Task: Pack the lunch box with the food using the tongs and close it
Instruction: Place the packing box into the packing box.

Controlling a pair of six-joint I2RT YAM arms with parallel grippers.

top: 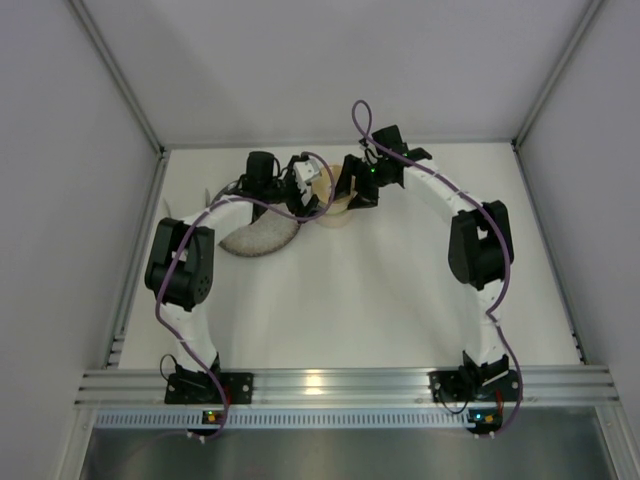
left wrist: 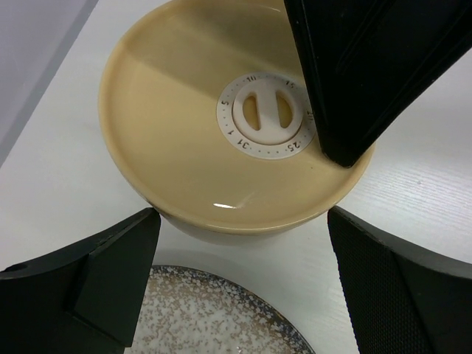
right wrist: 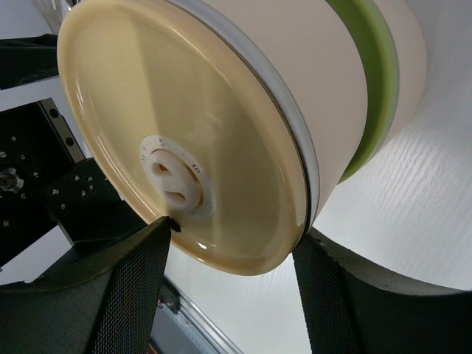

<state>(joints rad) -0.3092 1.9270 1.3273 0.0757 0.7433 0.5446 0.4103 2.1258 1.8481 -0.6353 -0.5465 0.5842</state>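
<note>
The lunch box (right wrist: 324, 96) stands stacked at the far middle of the worktop (top: 350, 300), with the tan lid (left wrist: 184, 133) on top and the green lid (right wrist: 376, 81) lower down. The right claw (right wrist: 232, 236) pinches the tan lid's rim, one finger on the dished top and one outside, apparently to seat it. The left claw (left wrist: 240, 221) hangs spread beside the box, over the plate (left wrist: 214, 317), likely ready to brace. Food and tongs are out of sight.

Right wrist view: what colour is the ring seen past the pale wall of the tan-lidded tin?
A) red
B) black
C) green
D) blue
C: a green lid curves around the stack just beyond the tin's wall, behind the tan lid.
</note>
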